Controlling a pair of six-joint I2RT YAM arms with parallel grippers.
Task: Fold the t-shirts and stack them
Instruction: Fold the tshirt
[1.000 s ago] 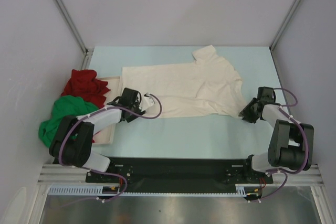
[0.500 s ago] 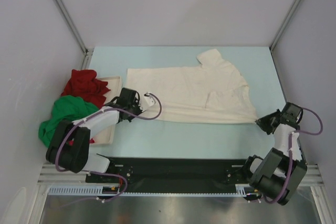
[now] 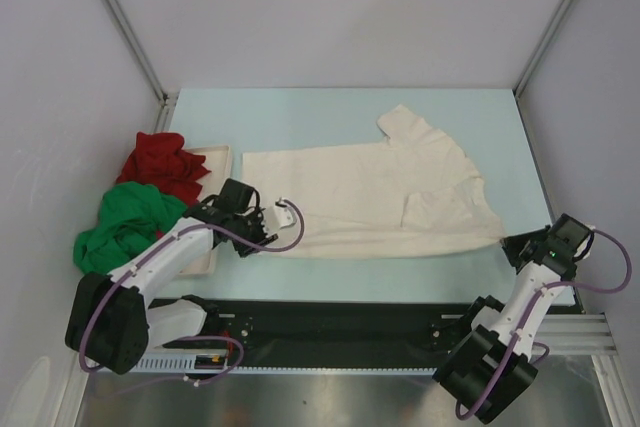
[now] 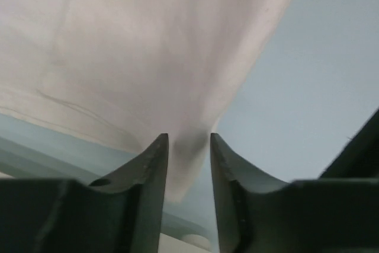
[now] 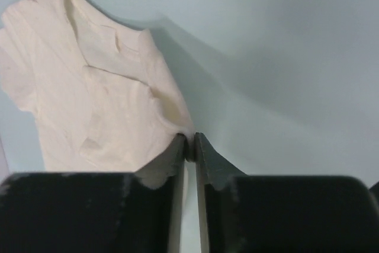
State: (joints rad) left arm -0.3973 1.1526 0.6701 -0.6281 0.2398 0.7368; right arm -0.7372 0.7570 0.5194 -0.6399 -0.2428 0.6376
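Pulled back since earlier, left gripper (image 4: 188, 137), beside the tray (image 3: 216, 154), and right gripper (image 5: 189, 138), far right of it, each pinch the cream shirt (image 3: 370, 192), which lies flat, lengthwise away from the tray, hem nearest, faintly creased.

Both arms stretch forward and low, the left gripper (image 4: 188, 138) and right gripper (image 5: 189, 138) each with jaws pinching the cream-white t-shirt (image 3: 370, 192).
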